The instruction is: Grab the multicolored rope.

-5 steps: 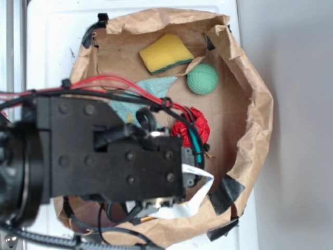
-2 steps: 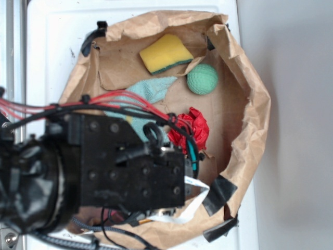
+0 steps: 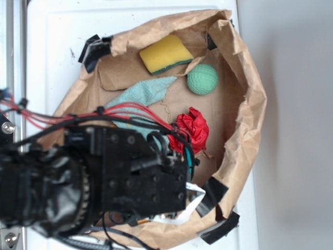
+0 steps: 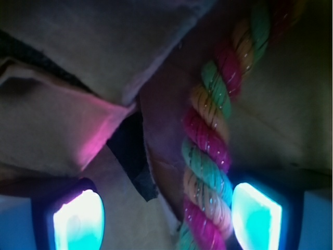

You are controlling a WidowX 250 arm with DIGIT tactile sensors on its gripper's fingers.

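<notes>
a glossy white tabletop [image 3: 52, 57] under bright, even light meets a plain pale grey wall surface [image 3: 296, 125] along the right side.

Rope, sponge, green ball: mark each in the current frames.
rope [image 4: 208, 172], wrist view, middle of the twisted length between the pincer fingers
sponge [image 3: 165, 52], exterior view, centre of the yellow face
green ball [image 3: 202, 79], exterior view, centre of the ball

A crumpled brown paper bag [image 3: 250, 112] lies on the white surface [image 3: 52, 62].
</notes>
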